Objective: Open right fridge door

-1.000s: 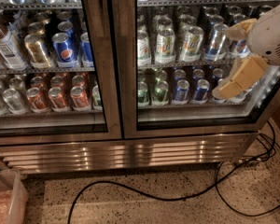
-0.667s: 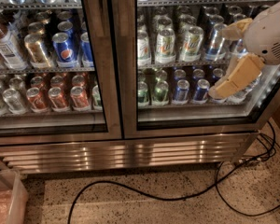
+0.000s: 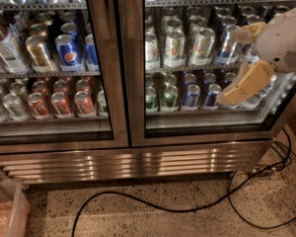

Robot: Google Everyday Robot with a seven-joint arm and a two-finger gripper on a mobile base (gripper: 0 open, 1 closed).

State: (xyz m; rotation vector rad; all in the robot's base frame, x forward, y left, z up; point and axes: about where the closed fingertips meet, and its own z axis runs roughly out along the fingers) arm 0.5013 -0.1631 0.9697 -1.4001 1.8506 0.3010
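Camera view shows you one two-door fridge [image 3: 138,163]; at frame right your gripper [image 3: 239,58] spreads wide, empty, before the right fridge door [image 3: 207,131], near its right edge.

The gripper [image 3: 231,65] has slid a tiny bit to the left in front of the right fridge door [image 3: 197,135]. Its lower finger [image 3: 246,83] now reaches a little further over the cans [image 3: 191,95] behind the glass. Its top finger [image 3: 246,32] sits a touch lower than before. The white arm [image 3: 283,41] behind it has come the same small way. The gripper is now by the right side of the glass, with its two fingers apart
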